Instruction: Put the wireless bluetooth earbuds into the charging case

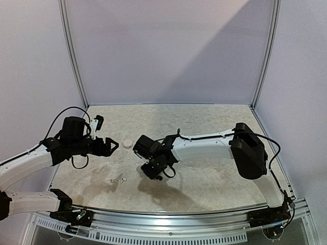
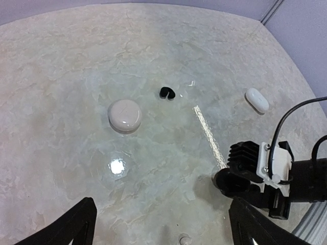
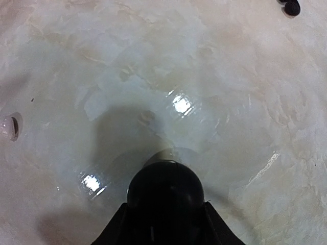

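Left gripper [image 1: 114, 147]: fingers wide apart, hovering just left of the round white case [image 2: 124, 115]. Black earbuds [image 2: 167, 93] lie near that case, not touching it. White earbuds [image 1: 122, 179] lie loose on the worktop [image 1: 204, 117], nearer the arm bases. Right gripper [image 1: 153, 172]: fingers closed around the black case [image 3: 165, 191]. Judgement: seat the grip squarely and keep the case level. It looks glossy, so it may slip.
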